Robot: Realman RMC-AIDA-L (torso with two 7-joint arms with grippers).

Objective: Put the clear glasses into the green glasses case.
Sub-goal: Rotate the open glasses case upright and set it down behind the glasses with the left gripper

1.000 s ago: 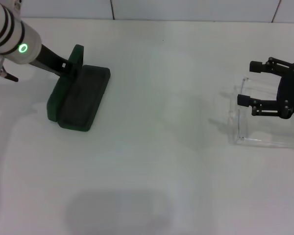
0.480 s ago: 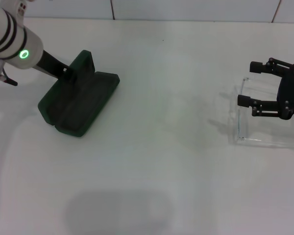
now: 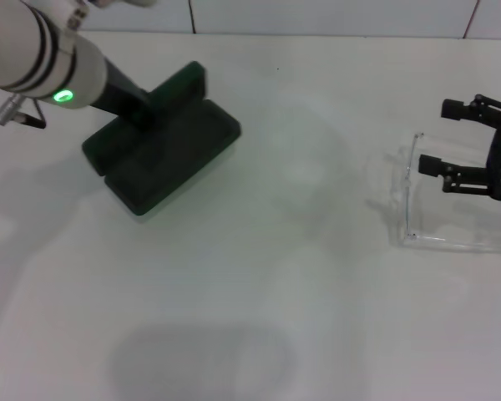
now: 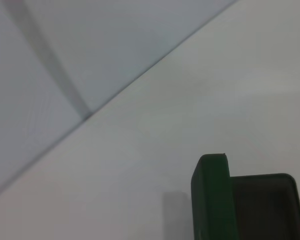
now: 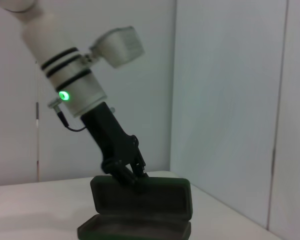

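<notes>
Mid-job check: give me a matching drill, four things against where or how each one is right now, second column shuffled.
Things:
1. green glasses case
2. clear glasses
3. left gripper
4. right gripper

States:
A. open, above the transparent lens
B. lid open, held above the table's left side
C. pinching the raised lid
D. lying on the table's right side

Pairs: 1-B, 2-D, 3-C, 4-A

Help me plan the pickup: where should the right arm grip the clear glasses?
Probably the lens's front edge: it stands upright on the table, facing the case. The open right gripper hovers alongside, so come from above, fingers straddling it.
</notes>
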